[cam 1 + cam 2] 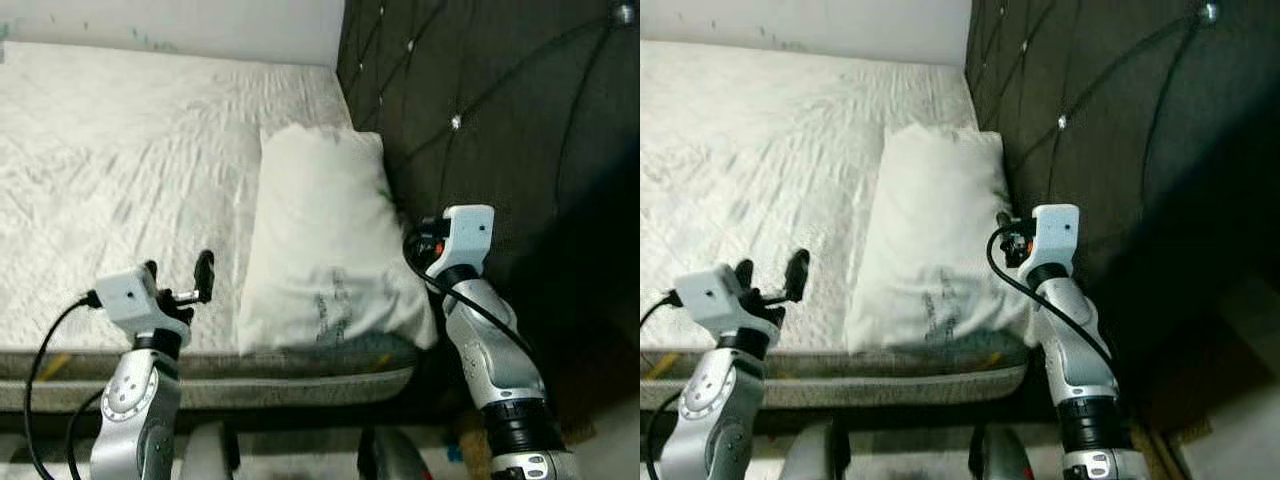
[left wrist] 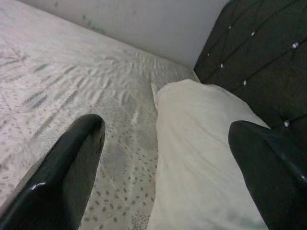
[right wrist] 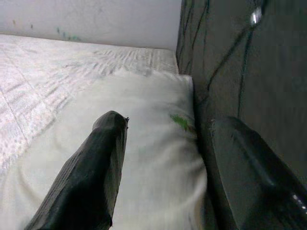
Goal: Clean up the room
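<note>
With the pillow (image 1: 325,250) mid-frame, left gripper (image 1: 178,280) and right gripper (image 3: 165,167), fingers apart, should straddle its near corners squarely before closing.

soft, uneven indoor light, slightly grainy.
the pillow (image 1: 325,250) was brightly lit; the headboard (image 1: 500,120) beside it fell into deep shadow, its studs glinting; wrist-view fingers (image 2: 62,172) were blurred up close.

A bed (image 1: 120,150) with a pale patterned sheet carries one white pillow (image 1: 325,250) (lying against the dark tufted headboard (image 1: 480,110)).
</note>
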### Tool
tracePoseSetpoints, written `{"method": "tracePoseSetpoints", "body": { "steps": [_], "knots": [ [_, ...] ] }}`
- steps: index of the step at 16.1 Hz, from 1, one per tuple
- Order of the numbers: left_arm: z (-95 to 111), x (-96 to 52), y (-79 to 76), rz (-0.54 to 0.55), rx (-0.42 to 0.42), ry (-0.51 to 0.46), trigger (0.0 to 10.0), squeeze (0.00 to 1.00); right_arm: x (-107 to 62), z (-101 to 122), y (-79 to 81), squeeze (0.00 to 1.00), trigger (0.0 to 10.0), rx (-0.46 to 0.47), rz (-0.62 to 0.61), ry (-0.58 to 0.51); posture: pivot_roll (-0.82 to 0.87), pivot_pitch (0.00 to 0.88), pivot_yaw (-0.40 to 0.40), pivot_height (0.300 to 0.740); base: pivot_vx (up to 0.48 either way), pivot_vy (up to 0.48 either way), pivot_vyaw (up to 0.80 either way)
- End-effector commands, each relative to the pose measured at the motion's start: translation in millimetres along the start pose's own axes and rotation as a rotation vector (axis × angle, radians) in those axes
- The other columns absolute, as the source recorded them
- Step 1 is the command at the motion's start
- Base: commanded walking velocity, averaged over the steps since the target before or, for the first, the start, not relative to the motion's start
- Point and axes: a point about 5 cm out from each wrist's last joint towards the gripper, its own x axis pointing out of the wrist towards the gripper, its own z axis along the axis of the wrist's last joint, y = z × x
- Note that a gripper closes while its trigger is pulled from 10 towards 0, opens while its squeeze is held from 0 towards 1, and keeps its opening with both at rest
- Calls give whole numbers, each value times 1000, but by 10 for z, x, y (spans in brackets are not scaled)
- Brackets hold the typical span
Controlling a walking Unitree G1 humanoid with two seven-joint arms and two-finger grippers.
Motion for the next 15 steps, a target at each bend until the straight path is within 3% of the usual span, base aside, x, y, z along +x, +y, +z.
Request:
{"method": "tracePoseSetpoints", "body": {
  "steps": [1, 6, 11, 15],
  "knots": [
    [7, 53, -23, -17, 9, -15, 10000, 0, -5, -18, -45, 0, 10000, -16, -1, 0, 51, 0, -81, 695, 0, 0, 0],
    [-87, 104, -8, -38, -2, -6, 10000, 0, -64, -160, -62, 0, 10000, -12, -27, 20, 30, 0, -56, 740, 0, 0, -80],
    [-197, -58, 189, 39, 38, 30, 10000, 0, -241, -368, -130, 0, 10000, -20, -50, 79, 34, 0, -60, 740, 0, 0, -329],
    [-117, -42, 157, 34, 45, 15, 10000, 0, -227, -331, -90, 0, 10000, -30, -27, 70, 35, 0, -62, 740, 0, 0, -444]
  ]
}}
